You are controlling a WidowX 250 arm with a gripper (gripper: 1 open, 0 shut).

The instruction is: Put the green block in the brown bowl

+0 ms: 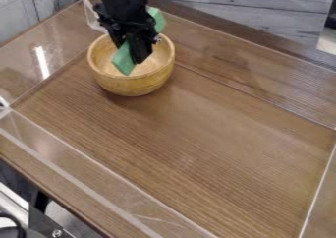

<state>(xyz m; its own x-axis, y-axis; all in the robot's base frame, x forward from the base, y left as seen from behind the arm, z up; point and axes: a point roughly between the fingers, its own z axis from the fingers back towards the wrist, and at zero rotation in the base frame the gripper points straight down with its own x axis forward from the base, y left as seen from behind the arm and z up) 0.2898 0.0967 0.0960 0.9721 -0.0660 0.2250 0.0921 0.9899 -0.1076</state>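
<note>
One view covers the scene. A round light-brown wooden bowl [130, 68] with thick walls sits on the wood-grain table [210, 134], toward the far left. The black robot claw [130, 42] points steeply down over the bowl's opening, its jaws clamped on the flat bright green rectangular block [129, 54]. The block hangs tilted, its lower end down inside the bowl's rim and its upper end showing just right of the claw. Whether the block touches the bowl's floor cannot be told. Clear plastic panels [33, 134] border the table at the near and left edges. A pale marbled wall [250, 11] stands behind.
</note>
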